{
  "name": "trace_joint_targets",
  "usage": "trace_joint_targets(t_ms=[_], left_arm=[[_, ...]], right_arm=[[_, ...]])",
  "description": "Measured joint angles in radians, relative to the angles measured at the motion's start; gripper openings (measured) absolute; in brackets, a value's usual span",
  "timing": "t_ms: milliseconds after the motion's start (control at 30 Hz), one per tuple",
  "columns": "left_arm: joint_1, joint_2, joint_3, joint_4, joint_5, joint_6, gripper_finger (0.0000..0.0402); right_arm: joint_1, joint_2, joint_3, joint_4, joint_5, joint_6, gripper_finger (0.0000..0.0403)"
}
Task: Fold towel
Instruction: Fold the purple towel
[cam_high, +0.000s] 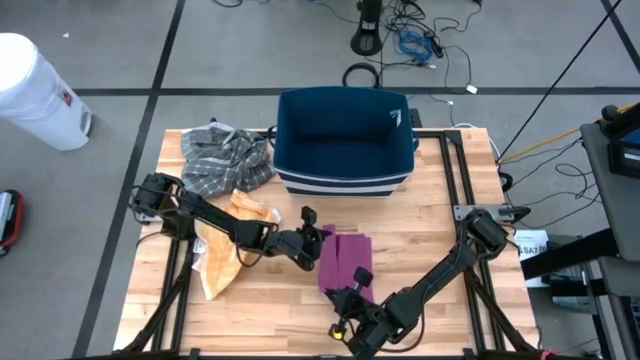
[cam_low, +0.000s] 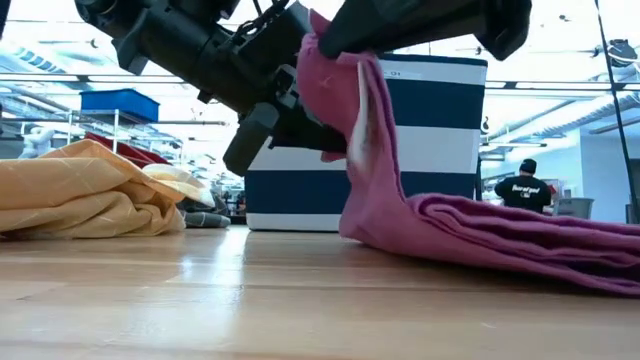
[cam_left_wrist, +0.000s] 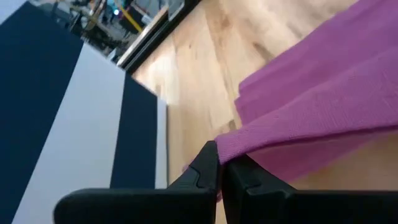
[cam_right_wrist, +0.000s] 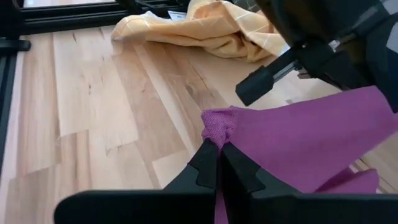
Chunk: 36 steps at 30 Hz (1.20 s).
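A magenta towel (cam_high: 345, 262) lies near the table's middle, with several folded layers (cam_low: 520, 235) resting on the wood. One end of it (cam_low: 340, 110) is raised off the table. My left gripper (cam_high: 312, 240) is shut on the towel at its left far side. My right gripper (cam_high: 358, 290) is shut on it at the near side. In the low view both arms crowd over the raised end. My left gripper pinches an edge of the towel (cam_left_wrist: 239, 144) between its two shut fingers, coming at it from the table's left and slanting down. From there the cloth runs away in a fairly taut band above the wood. My right gripper pinches a bunched corner of the towel (cam_right_wrist: 217, 127) between its two shut fingers, slanting down from the table's near right. That corner is lifted clear of the table, and the cloth spreads from it toward the left gripper.
A navy and white striped bin (cam_high: 345, 140) stands just behind the towel. A yellow cloth (cam_high: 225, 245) lies heaped to the left under the left arm. A grey plaid cloth (cam_high: 225, 160) lies at the far left. Bare wood (cam_high: 430, 230) lies to the right.
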Motion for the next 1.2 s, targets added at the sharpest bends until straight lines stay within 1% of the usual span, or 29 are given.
trace_joint_targets(t_ms=[233, 400, 533, 667, 900, 1067, 1200], left_arm=[[0.020, 0.000, 0.000, 0.041, 0.133, -0.004, 0.0003], [0.047, 0.000, 0.000, 0.056, 0.271, -0.008, 0.0003], [0.062, 0.000, 0.000, 0.056, 0.357, -0.011, 0.0003], [0.072, 0.000, 0.000, 0.056, 0.442, -0.009, 0.0002], [0.077, 0.000, 0.001, 0.056, 0.454, -0.008, 0.0002], [0.075, 0.000, 0.001, 0.054, 0.458, -0.007, 0.0002], [0.075, 0.000, 0.001, 0.048, 0.489, -0.005, 0.0002]], right_arm=[[0.027, 0.000, 0.000, -0.017, -0.008, -0.080, 0.0000], [0.036, 0.000, 0.000, -0.015, -0.019, -0.189, 0.0000], [0.032, 0.000, 0.000, -0.010, -0.048, -0.255, 0.0000], [0.007, -0.001, 0.000, 0.028, -0.130, -0.318, 0.0000], [-0.040, -0.001, 0.000, 0.226, -0.277, -0.534, 0.0000], [-0.074, -0.001, 0.000, 0.305, -0.364, -0.667, 0.0000], [-0.106, -0.001, 0.000, 0.373, -0.443, -0.760, 0.0000]])
